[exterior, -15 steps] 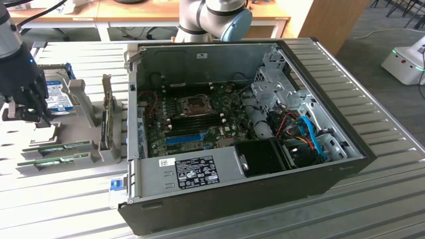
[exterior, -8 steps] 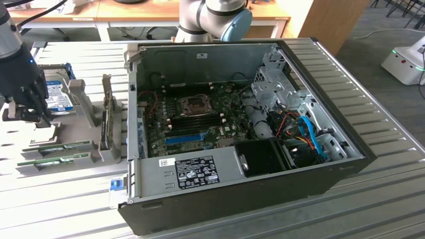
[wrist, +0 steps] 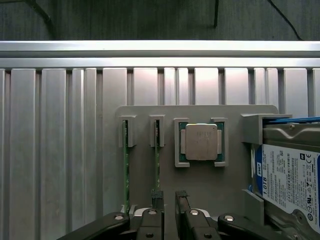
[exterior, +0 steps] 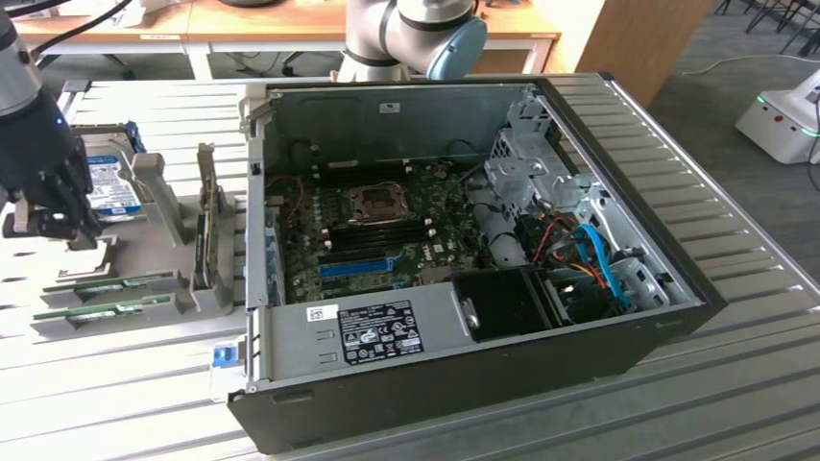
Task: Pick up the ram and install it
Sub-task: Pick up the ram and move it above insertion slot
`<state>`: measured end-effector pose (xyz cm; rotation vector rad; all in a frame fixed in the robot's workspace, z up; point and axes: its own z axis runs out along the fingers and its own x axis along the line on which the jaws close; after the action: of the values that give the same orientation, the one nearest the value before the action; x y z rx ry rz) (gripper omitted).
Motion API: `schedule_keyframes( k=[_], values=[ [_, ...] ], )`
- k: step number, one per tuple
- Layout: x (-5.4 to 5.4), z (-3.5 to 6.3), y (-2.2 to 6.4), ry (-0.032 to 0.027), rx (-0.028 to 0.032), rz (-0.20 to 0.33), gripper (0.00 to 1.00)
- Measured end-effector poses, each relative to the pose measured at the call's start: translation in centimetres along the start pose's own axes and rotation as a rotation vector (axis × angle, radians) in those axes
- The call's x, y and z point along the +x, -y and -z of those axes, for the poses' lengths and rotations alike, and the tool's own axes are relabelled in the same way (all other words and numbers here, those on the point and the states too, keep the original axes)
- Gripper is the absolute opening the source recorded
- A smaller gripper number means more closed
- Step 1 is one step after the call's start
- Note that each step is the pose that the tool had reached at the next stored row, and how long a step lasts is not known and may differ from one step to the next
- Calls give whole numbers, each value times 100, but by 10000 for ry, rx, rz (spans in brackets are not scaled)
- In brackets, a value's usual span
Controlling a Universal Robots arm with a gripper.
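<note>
Two ram sticks, thin and green, stand on edge in slots of a grey holder (wrist: 210, 185): one ram (wrist: 156, 160) and a second ram (wrist: 125, 170) beside it. In the exterior view the same ram (exterior: 113, 284) and its twin (exterior: 100, 311) lie at the far left. My black gripper (wrist: 169, 197) hovers above the holder, open, with nothing between its fingers. One fingertip (wrist: 157, 196) sits over the nearer ram's line; the gap between the fingers lies just beside that stick. In the exterior view the gripper (exterior: 52, 229) hangs over the holder, left of the open computer case (exterior: 448, 384).
A silver processor (wrist: 201, 141) sits in a pocket of the holder, and a blue-labelled hard drive (wrist: 290, 175) stands in its rack beside it. The case's motherboard (exterior: 384, 226) lies exposed, with a blue slot (exterior: 352, 267). The ribbed metal table (wrist: 60, 150) surrounds everything.
</note>
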<state>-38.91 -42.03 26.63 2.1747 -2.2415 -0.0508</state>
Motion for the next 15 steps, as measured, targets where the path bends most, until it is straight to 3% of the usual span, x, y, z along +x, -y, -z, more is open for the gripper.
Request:
schedule_keyframes(
  k=[15],
  values=[
    [159,2,5,0,0,0,24]
  ],
)
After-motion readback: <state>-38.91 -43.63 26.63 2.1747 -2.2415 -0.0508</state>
